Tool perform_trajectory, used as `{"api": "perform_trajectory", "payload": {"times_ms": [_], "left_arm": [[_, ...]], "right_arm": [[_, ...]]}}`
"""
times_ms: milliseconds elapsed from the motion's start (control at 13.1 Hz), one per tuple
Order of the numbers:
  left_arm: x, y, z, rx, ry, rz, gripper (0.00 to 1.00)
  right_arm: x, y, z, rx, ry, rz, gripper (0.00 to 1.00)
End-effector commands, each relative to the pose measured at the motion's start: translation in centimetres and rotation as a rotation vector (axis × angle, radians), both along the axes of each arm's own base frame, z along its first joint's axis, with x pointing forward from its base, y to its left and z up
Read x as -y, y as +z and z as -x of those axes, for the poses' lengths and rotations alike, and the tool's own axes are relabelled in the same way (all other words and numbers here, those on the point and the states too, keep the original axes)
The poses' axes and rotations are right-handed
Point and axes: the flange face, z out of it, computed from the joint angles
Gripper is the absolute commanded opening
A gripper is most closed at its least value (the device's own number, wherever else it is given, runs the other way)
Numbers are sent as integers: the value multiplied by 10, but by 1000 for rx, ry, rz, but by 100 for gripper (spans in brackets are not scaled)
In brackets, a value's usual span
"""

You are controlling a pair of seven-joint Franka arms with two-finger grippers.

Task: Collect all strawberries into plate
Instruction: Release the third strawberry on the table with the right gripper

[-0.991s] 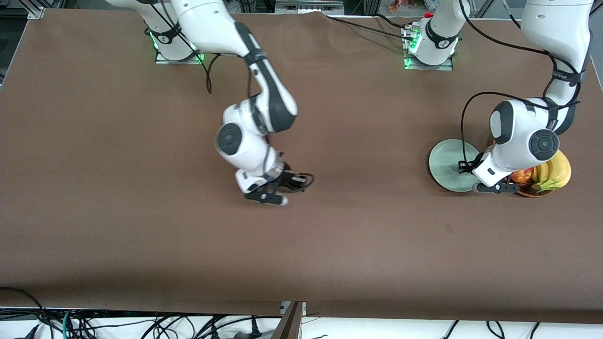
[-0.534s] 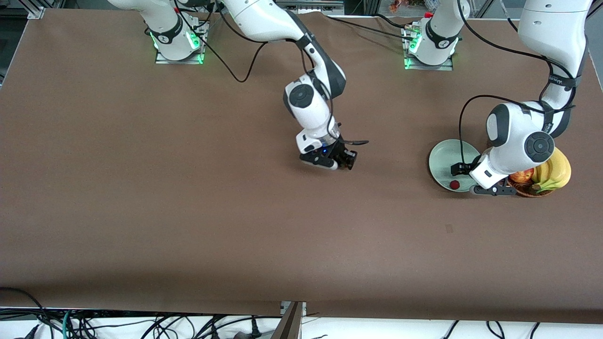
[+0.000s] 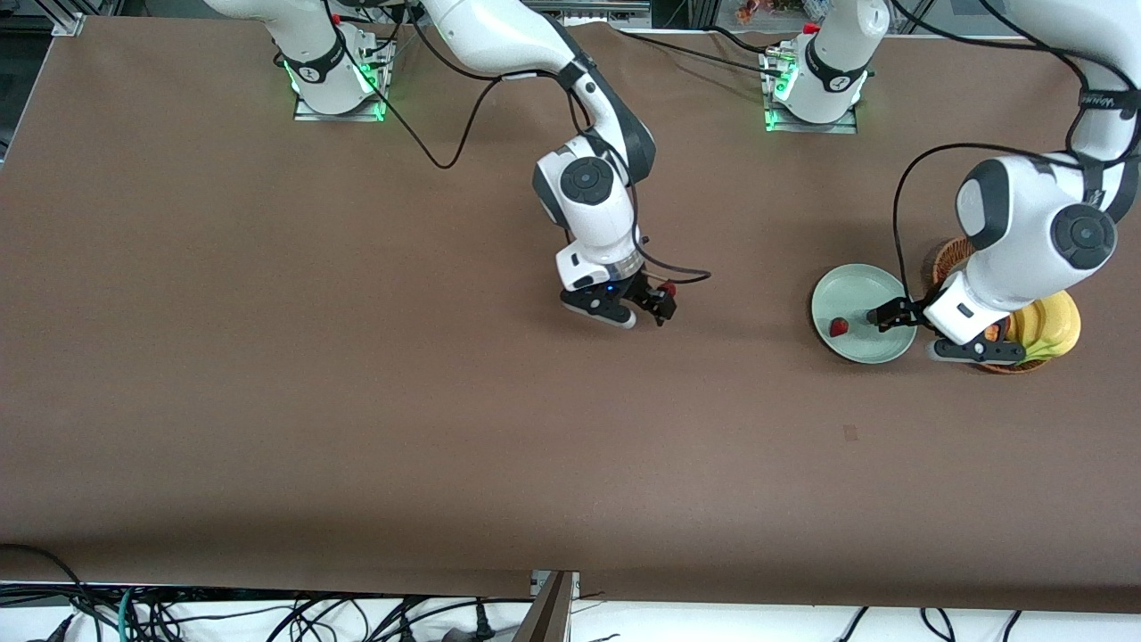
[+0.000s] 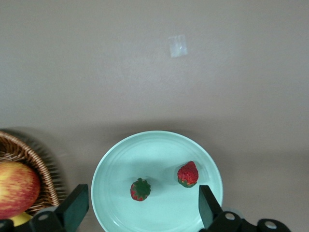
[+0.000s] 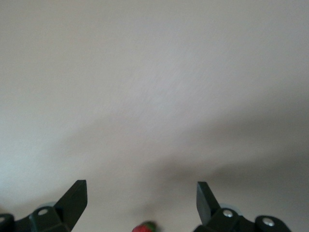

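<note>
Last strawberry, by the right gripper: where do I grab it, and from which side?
Pinch the strawberry across its red body, straight from above: it is small, rounded, and sits centred between the right gripper's open fingers; the leafy cap looks too flimsy.

Mint plate [image 4: 116, 164]; red strawberries [image 4: 188, 174]; brown table [image 3: 267, 357].

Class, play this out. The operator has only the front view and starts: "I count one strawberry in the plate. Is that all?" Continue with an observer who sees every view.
Observer: No. The left wrist view shows two in the plate: a cap-up strawberry and a second strawberry, lying apart.
Operator: Is the right gripper holding the third?
Observer: Its fingers stand open. A third strawberry shows between them, touching neither.
</note>
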Motion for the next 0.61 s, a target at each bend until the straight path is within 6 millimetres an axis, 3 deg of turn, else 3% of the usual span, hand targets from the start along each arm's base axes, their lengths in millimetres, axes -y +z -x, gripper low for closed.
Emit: {"api": "perform_trajectory", "payload": {"times_ms": [0,76,305,457,534], "left_arm": [[28,11,8,5,-20,41,100],[46,11,11,1,11,47,100],[143,8,24,-22,116,66,100],[216,7,41,-30,202,68,100],[244,4,49,-33,231,63,100]], "right_arm": [[49,57,-33,-63,92,58,100],[82,80,-52,-98,137,74,100],[172,134,-87,-164,121,147,100],[193,155,-87,-198,179,167,100],[205,167,-86,-214,200,175,100]]}}
